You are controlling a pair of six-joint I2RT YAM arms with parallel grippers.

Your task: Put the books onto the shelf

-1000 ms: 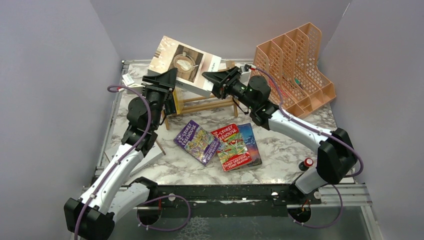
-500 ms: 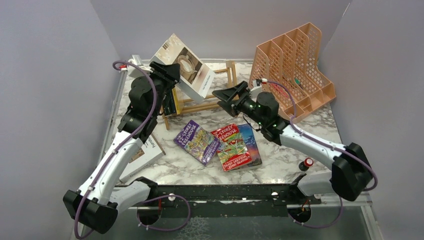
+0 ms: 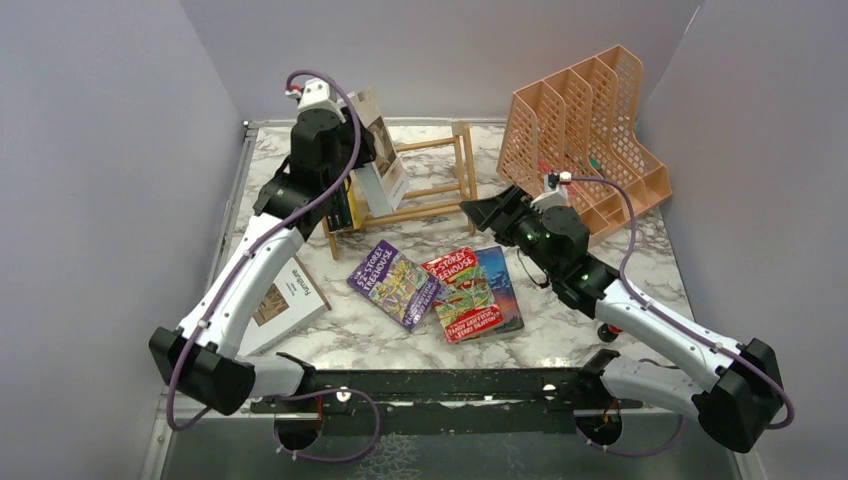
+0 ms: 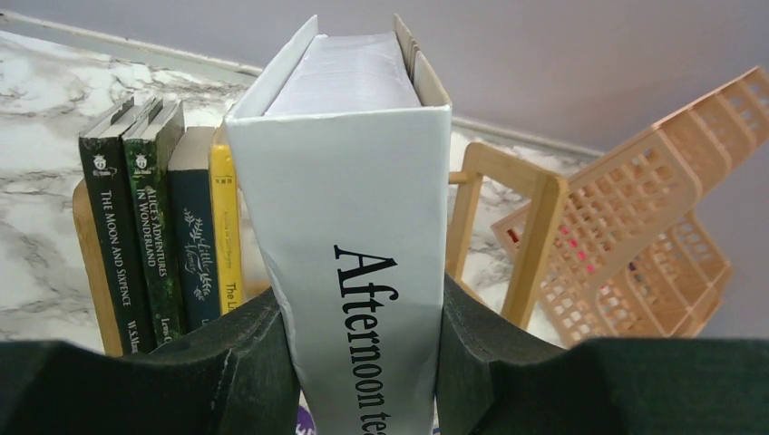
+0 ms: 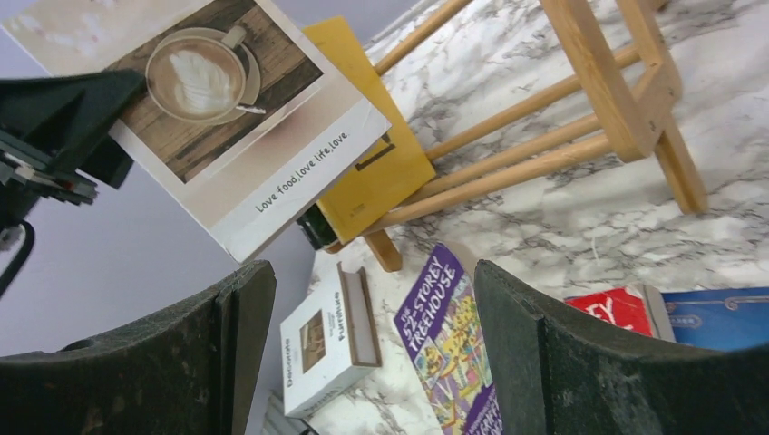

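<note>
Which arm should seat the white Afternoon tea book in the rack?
Left. The left gripper clamps the white book upright at its spine, beside the yellow book on the shelf. The right gripper is open and empty, off to the shelf's right.

A white book point(image 4: 354, 208) of smooth paper is held between the matt black jaws of the left gripper point(image 4: 363, 308), and the shelf point(image 4: 535, 236) beside them is made of pale wood.

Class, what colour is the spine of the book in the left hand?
White spine, black lettering; clearest in the left wrist view.
</note>
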